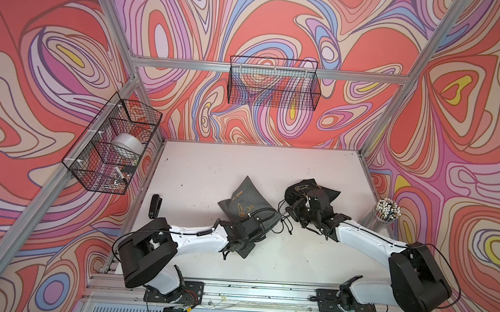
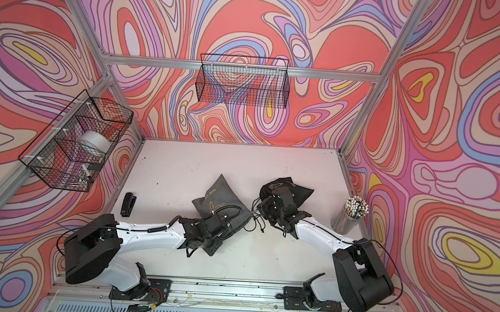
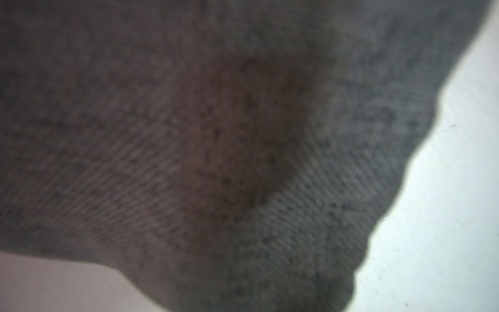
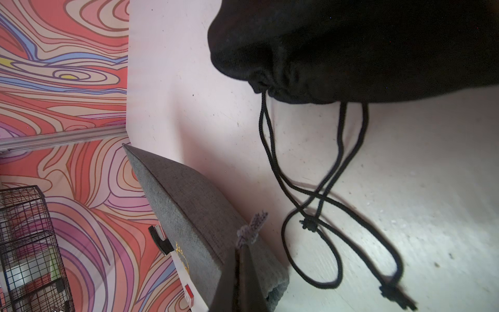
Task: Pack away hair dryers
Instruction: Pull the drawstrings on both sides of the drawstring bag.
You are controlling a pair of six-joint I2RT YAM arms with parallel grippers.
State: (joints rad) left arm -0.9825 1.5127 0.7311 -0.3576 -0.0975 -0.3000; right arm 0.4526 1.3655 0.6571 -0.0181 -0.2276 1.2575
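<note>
The hair dryers were hidden from us. Our left tool (image 1: 260, 222) lay against the grey pouch (image 1: 244, 197), and we could not tell its opening. Our right tool (image 4: 243, 251) clamped a frayed cord (image 4: 253, 227) near the black pouch (image 4: 351, 48).

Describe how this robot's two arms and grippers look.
The left arm and right arm match: glossy white link shells, bulky rounded black joint housings, thin black cables running alongside, coiled on the left forearm. The left gripper and right gripper are matte black and angular.
</note>
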